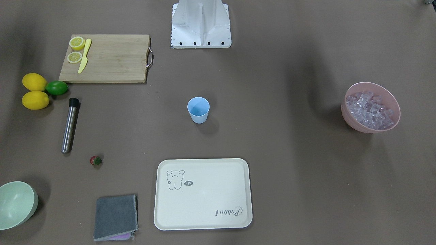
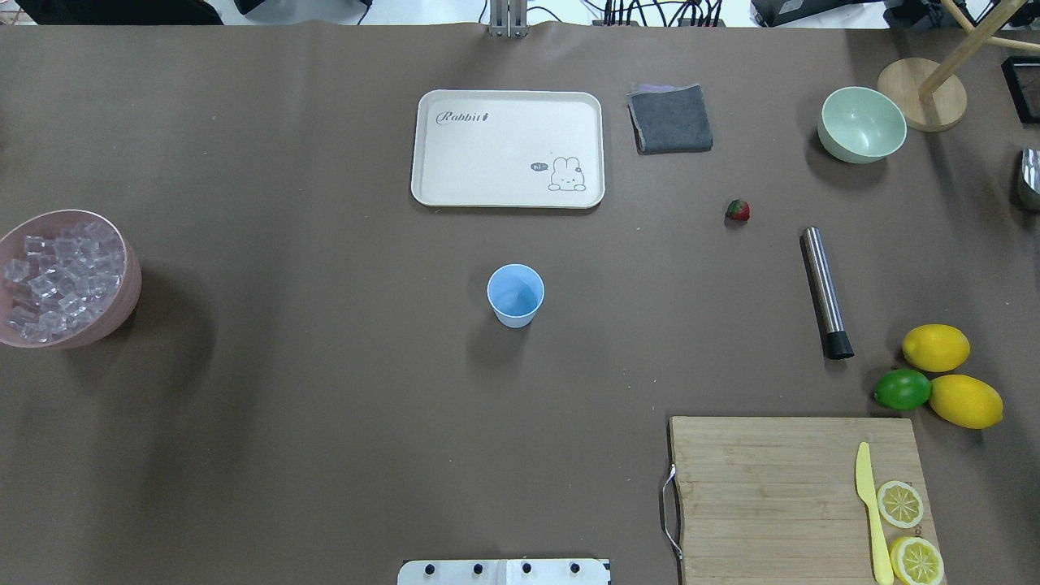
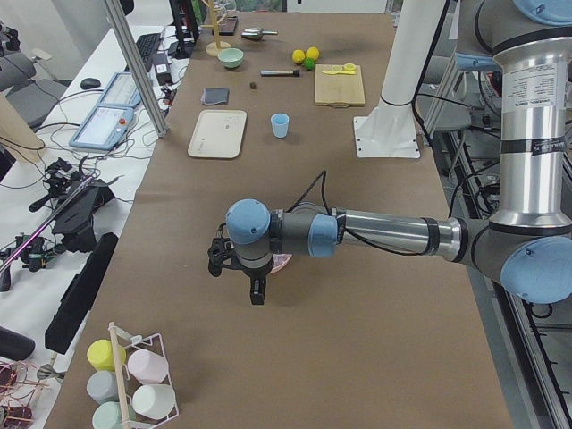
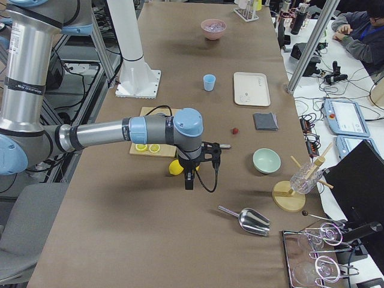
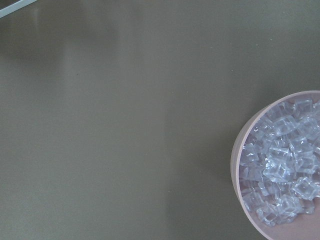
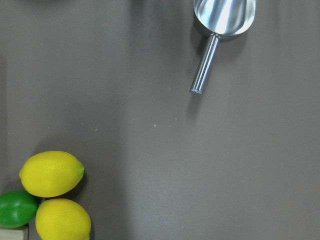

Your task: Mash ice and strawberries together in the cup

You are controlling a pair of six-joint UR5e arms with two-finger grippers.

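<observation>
Ice [image 1: 369,109] nearest left pincer [image 3: 256,288]
It hangs near the pink bowl [image 1: 344,110] (spread wide); cup [image 2: 515,294] well apart.

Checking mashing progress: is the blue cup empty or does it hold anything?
Empty. The cup stands upright, inside bare; the ice sits in the pink bowl, the strawberry lies on the table.
</observation>
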